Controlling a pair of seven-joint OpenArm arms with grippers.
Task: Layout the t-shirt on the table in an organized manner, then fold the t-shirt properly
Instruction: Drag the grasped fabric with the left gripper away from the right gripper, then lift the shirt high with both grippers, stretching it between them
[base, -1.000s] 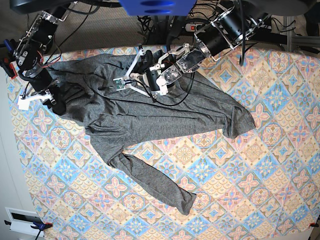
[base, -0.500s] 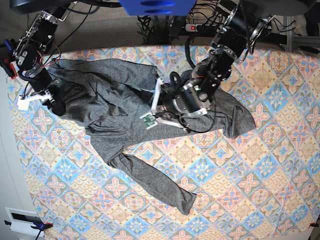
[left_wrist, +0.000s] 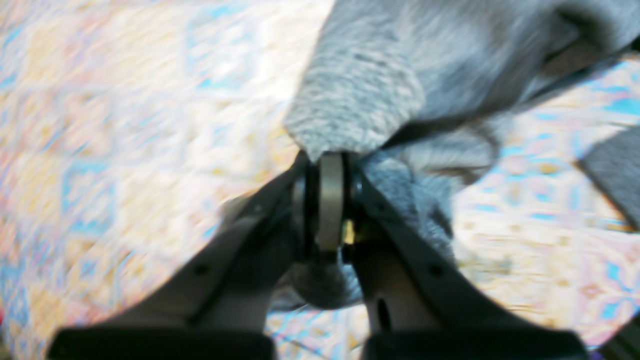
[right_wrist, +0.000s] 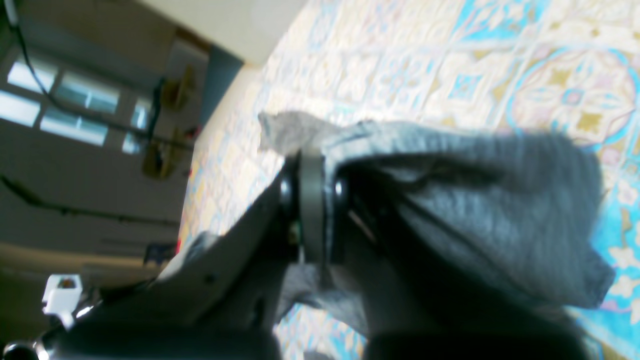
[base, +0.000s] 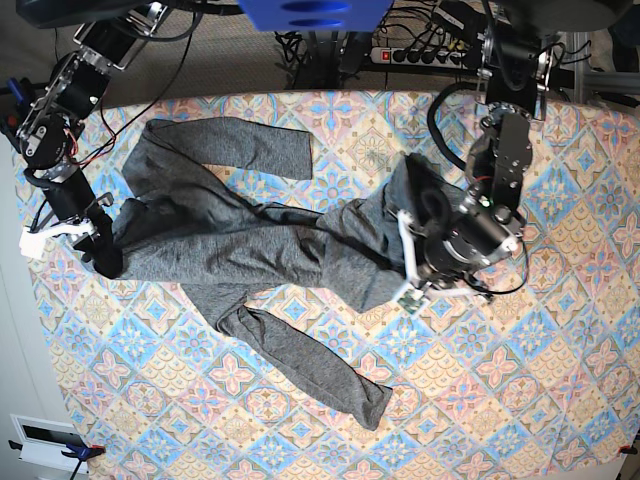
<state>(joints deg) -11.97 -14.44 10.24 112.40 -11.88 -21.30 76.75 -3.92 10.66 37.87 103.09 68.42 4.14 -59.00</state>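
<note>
Patterned worktop (base: 520, 400) is filling the base view; the t-shirt (base: 230, 240) is lying stretched from 9 toward 3 o'clock, one sleeve trailing toward 6. Left gripper (base: 405, 285) and right gripper (base: 100, 250) are sitting at opposite ends. Only the wrist views are resolving contact: left fingers (left_wrist: 330, 200) and right fingers (right_wrist: 312, 210) are each clenching grey knit.

Left gripper (left_wrist: 325, 165) pinches a fold of t-shirt (left_wrist: 380, 85) above the table (left_wrist: 125, 115)
</note>
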